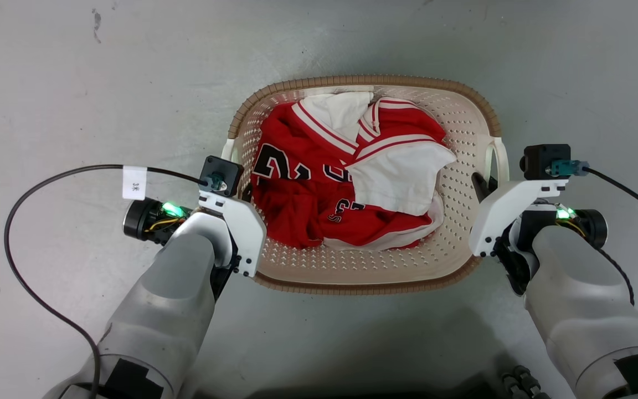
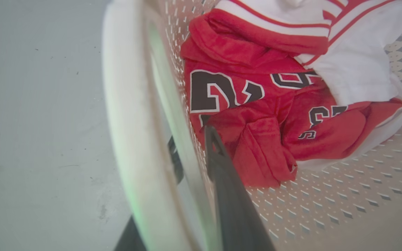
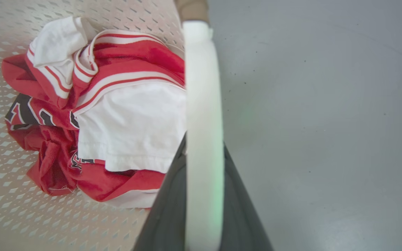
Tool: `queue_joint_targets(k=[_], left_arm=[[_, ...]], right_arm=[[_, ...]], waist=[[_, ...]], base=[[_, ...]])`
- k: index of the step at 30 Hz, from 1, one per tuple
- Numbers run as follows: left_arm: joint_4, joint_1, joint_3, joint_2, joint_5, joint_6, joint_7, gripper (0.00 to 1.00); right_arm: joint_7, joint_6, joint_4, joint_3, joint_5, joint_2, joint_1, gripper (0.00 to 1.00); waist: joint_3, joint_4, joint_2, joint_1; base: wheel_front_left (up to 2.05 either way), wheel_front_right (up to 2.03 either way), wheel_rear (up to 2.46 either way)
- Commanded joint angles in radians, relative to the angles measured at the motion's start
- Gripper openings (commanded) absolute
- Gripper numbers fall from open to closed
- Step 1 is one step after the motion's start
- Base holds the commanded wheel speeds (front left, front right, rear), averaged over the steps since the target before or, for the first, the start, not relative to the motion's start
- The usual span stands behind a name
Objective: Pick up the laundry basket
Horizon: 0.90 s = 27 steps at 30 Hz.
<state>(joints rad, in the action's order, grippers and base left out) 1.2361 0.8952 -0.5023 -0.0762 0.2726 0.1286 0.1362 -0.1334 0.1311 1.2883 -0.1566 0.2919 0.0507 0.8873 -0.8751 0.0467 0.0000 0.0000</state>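
Laundry basket [image 1: 363, 81] sits on grey floor [image 1: 75, 83], centred between both arms, red-and-white jerseys [image 1: 319, 188] heaped inside. Left tool [image 2: 190, 137] at the basket's left side: one dark finger inside against the perforated wall, the other outside it, passing behind the white left handle [image 2: 127, 122]; wall lies between them, pinched or not I cannot tell. Right tool [image 3: 204, 146] at the right handle [image 3: 202, 87]: dark fingers show either side of it, tips hidden; grip cannot be told.
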Motion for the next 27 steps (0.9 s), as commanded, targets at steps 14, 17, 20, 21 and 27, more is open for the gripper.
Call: queue_joint_targets(k=[14, 17, 20, 21, 27], left_arm=[[-0.098, -0.068, -0.203, -0.042, 0.224, 0.004, -0.112, 0.0], [-0.138, -0.088, -0.259, -0.06, 0.289, 0.005, -0.159, 0.0], [-0.18, -0.102, -0.299, -0.074, 0.336, 0.007, -0.174, 0.0], [-0.193, -0.11, -0.318, -0.086, 0.358, 0.008, -0.183, 0.0], [-0.271, -0.148, -0.44, -0.147, 0.495, 0.008, -0.271, 0.0]], right_arm=[[0.147, -0.001, 0.0, 0.058, -0.13, 0.015, -0.049, 0.0], [0.207, -0.001, 0.0, 0.057, -0.162, 0.018, -0.056, 0.0], [0.229, -0.001, 0.0, 0.059, -0.182, 0.026, -0.056, 0.0], [0.244, -0.001, 0.001, 0.062, -0.188, 0.029, -0.06, 0.0], [0.43, -0.001, 0.003, 0.05, -0.2, 0.03, -0.102, 0.0]], waist=[[0.115, 0.0, 0.0, 0.0], [0.17, 0.001, 0.0, 0.0], [0.209, 0.002, 0.0, 0.0], [0.23, 0.002, 0.0, 0.0], [0.364, 0.003, 0.0, 0.0]], base=[[0.0, 0.0, 0.0], [0.0, 0.0, 0.0], [0.0, 0.0, 0.0], [0.0, 0.0, 0.0], [0.0, 0.0, 0.0]])
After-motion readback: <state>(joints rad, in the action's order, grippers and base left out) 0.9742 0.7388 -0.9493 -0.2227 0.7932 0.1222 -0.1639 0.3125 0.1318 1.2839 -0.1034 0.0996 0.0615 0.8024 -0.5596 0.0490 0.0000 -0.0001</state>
